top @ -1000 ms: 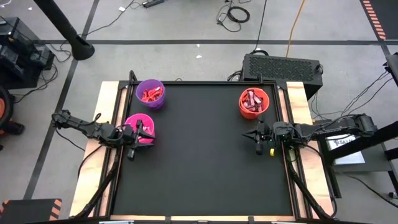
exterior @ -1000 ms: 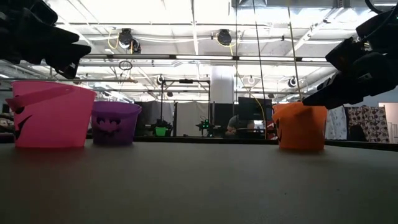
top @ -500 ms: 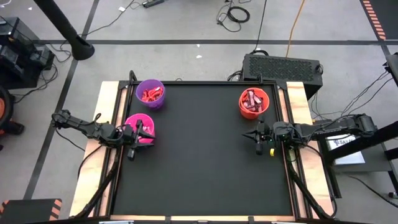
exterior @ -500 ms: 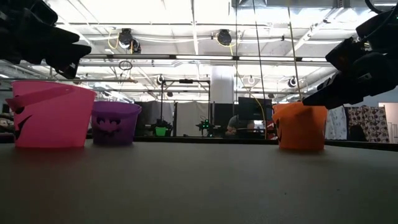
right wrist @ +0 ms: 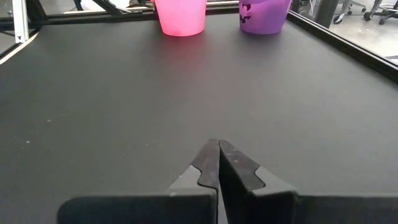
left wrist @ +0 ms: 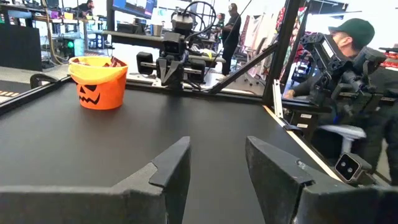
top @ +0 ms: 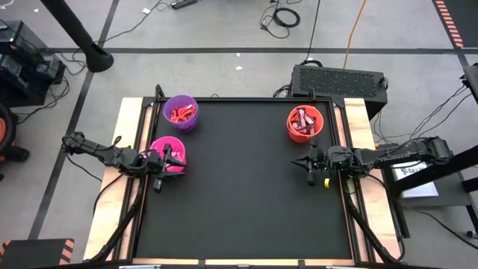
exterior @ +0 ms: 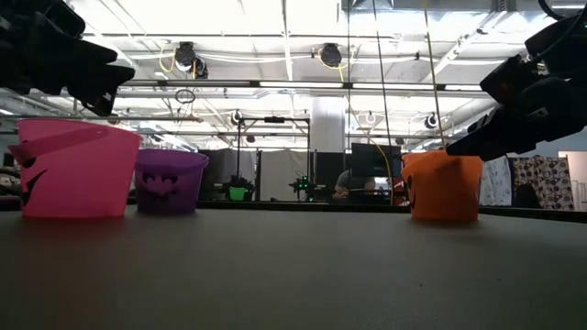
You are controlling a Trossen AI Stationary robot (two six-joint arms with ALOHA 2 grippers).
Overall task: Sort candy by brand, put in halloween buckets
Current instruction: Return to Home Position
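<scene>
Change: nothing has moved since a second ago; both arms and all three buckets sit exactly as before.
Left gripper [left wrist: 216, 165]: at the left edge of the tabletop [top: 239, 202], overlapping the pink bucket [top: 160, 143] in the high view; its fingers [left wrist: 174, 163] are spread apart with nothing between them.
Right gripper [right wrist: 218, 152]: at the tabletop's right edge, just beside the orange bucket [top: 305, 123]; fingers pressed together, holding nothing.
Purple bucket [top: 180, 112]: far left corner, beside the pink one; red candy [top: 180, 114] lies inside.
Orange bucket contents: darker brown-red bars.
Pink bucket contents: cannot tell, as the left gripper covers part of it.
Loose candy: none on the black surface.
Background: a person [left wrist: 351, 43] in a green cap sits beyond the tabletop's edge in the left wrist view.
</scene>
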